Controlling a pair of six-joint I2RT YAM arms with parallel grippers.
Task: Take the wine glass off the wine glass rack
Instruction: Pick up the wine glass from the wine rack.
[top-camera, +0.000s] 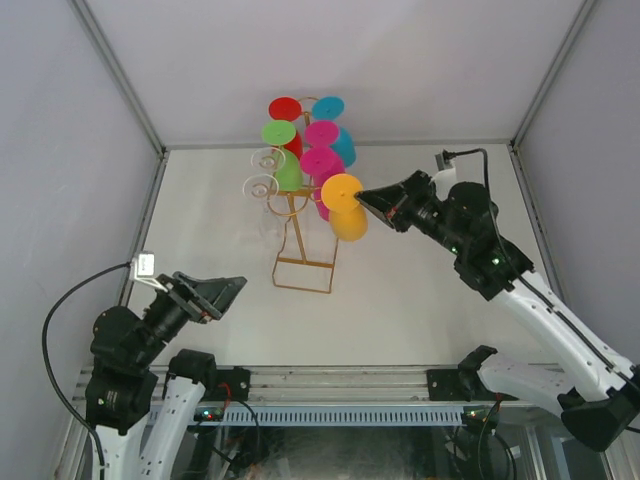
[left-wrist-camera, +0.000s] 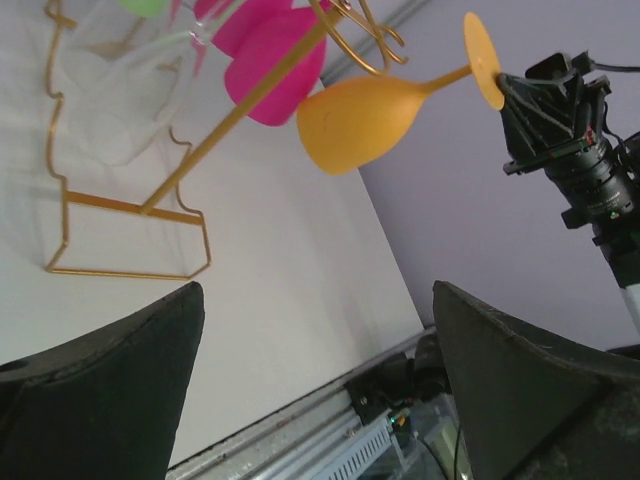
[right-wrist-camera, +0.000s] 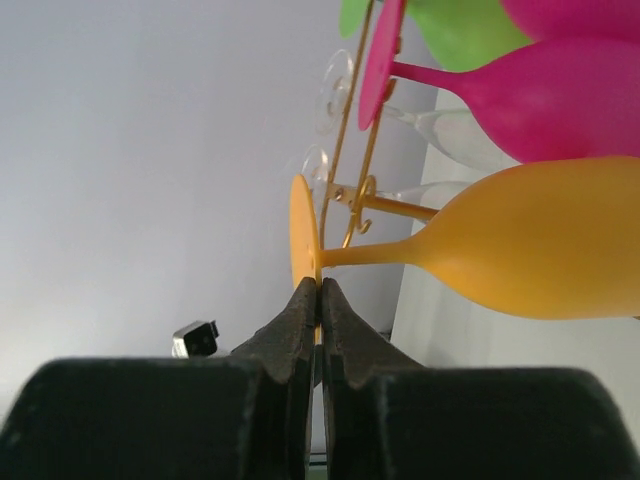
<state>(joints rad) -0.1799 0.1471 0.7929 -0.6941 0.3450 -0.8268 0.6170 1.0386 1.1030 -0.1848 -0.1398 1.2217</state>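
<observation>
One orange plastic wine glass (right-wrist-camera: 540, 240), foot pinched by right gripper (right-wrist-camera: 320, 287) beside gold wire rack (left-wrist-camera: 130, 204); stem perhaps on hook. Next: slide clear.

Orange wine glass (right-wrist-camera: 520, 240) bowl cut by right edge, wine glass rack (left-wrist-camera: 130, 203) top cropped, clear glasses (left-wrist-camera: 120, 110) faint
</observation>
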